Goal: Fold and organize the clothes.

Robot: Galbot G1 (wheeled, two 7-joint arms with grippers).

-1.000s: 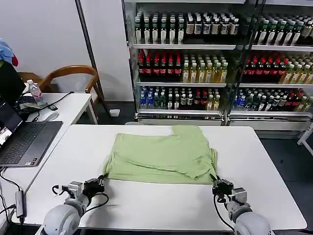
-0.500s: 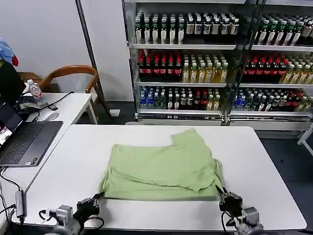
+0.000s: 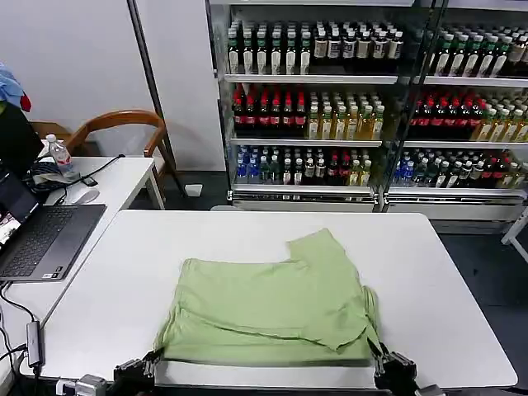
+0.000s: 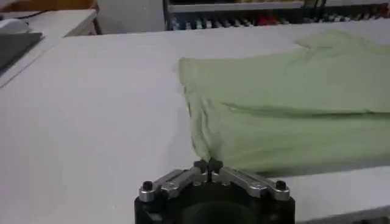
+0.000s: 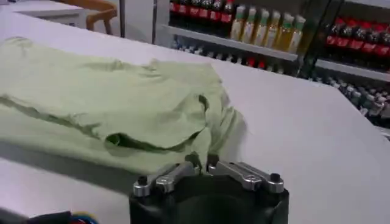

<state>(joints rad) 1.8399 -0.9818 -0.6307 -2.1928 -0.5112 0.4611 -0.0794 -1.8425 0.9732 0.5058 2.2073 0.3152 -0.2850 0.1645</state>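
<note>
Shirt (image 3: 272, 309) now sits dragged toward the near table (image 3: 445, 272) edge, left gripper (image 3: 144, 369) and right gripper (image 3: 388, 363) each clenched on a hem corner, so it's likely repositioning before the next fold.

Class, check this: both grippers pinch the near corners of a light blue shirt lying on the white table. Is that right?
One slip: the shirt is light green, not blue, as the head view shows. The left gripper and right gripper do pinch its near corners on the white table.
</note>
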